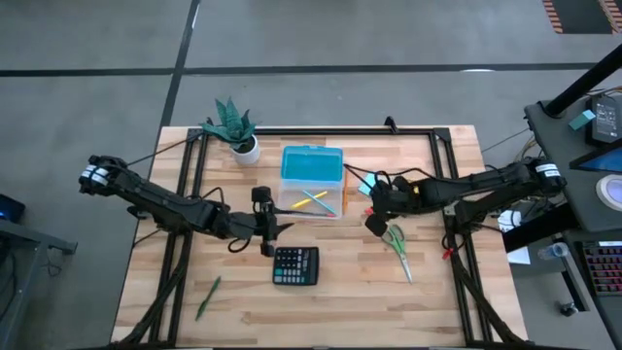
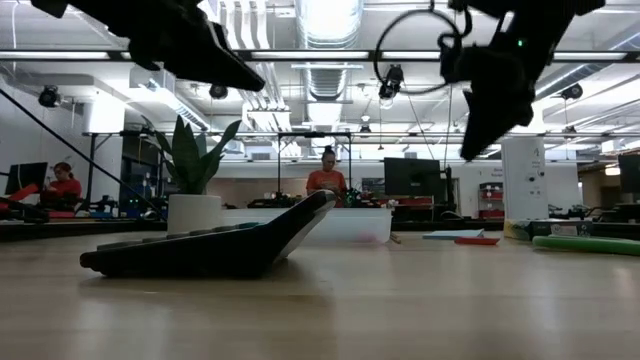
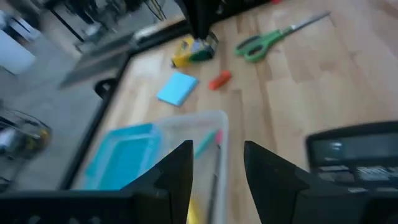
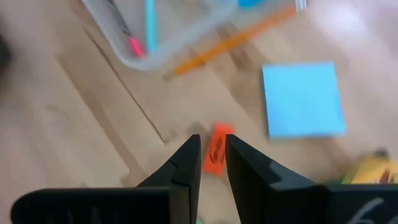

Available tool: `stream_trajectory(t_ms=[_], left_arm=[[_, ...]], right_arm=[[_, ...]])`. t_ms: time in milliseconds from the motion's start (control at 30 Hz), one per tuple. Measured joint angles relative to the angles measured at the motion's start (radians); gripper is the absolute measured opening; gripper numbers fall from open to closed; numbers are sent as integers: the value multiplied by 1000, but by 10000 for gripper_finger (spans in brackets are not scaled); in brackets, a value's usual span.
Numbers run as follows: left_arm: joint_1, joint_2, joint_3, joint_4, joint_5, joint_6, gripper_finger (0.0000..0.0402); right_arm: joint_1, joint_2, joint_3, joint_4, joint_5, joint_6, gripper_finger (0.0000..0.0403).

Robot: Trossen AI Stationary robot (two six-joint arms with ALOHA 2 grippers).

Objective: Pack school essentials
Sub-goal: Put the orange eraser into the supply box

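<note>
A clear plastic box [image 1: 311, 194] with its blue lid [image 1: 311, 163] propped behind holds a yellow pencil [image 1: 309, 201] and a few other sticks. An orange pencil [image 1: 344, 185] lies along the box's right side. Right of it are the light-blue note pad [image 4: 303, 99], the tiny red eraser [image 4: 217, 149] and the yellow crayon box [image 3: 193, 51]. Green-handled scissors [image 1: 397, 245] lie nearer the front, and a green pen [image 1: 207, 297] lies front left. My right gripper [image 4: 211, 149] hovers over the eraser, open by a narrow gap. My left gripper [image 3: 214, 165] is open and empty at the box's near left corner.
A black calculator [image 1: 295, 264] lies in front of the box, between the two grippers. A potted plant [image 1: 236, 126] stands at the far left. A black frame [image 1: 321, 131] runs along the table's far and side edges. People sit in the room behind.
</note>
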Motion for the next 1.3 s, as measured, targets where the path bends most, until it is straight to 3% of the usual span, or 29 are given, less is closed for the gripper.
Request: stream_trajectory(t_ms=[233, 533, 1033, 1300], left_arm=[[2, -25, 13, -1, -103, 91, 125], [7, -47, 9, -12, -109, 94, 125], [7, -43, 9, -1, -109, 85, 125], [7, -43, 8, 8, -108, 85, 125]], right_arm=[[-69, 83, -1, 8, -65, 68, 66], [-95, 213, -2, 10, -93, 128, 128], [-108, 331, -2, 30, -146, 127, 177], [-108, 379, -1, 77, -145, 108, 177]])
